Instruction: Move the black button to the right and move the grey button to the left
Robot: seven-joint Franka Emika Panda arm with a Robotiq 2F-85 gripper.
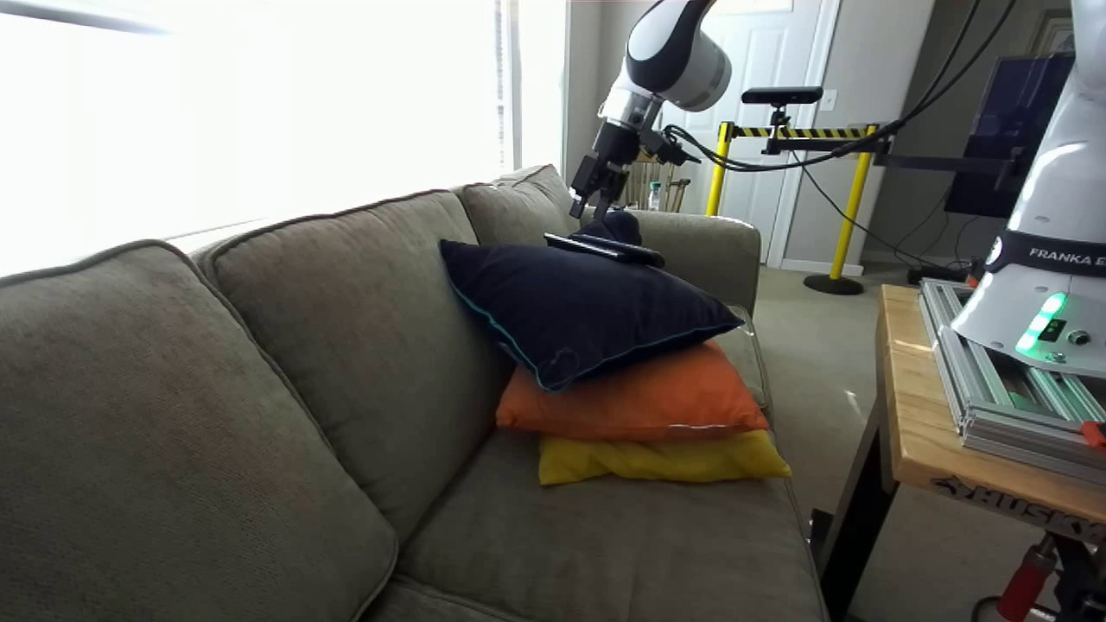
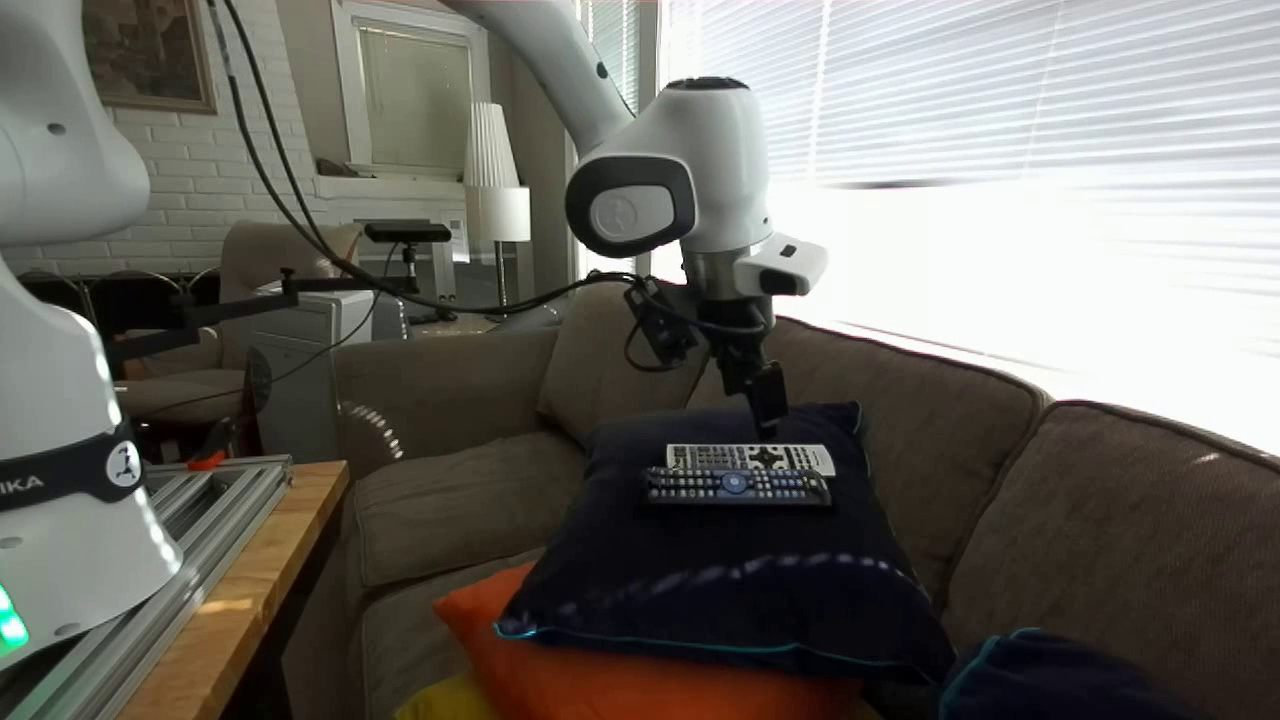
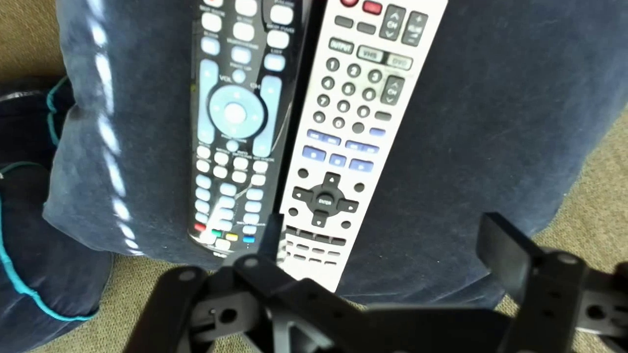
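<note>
The black two-fingered gripper (image 3: 385, 238) is gaping empty — probably needing centring over the slim grey-white plastic remote (image 3: 349, 132) before closing.

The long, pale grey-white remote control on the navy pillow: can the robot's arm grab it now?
Probably yes: the open black tool hangs close by, and nothing lies on the pale grey-white remote. The long black remote close alongside may leave little room on that side.

The workbench (image 1: 929, 432) reads HUSKY, the arm (image 1: 1032, 216) FRANKA, the black remote (image 3: 235, 113) VOL, the pale remote (image 3: 341, 142) VHS, ENTER.
</note>
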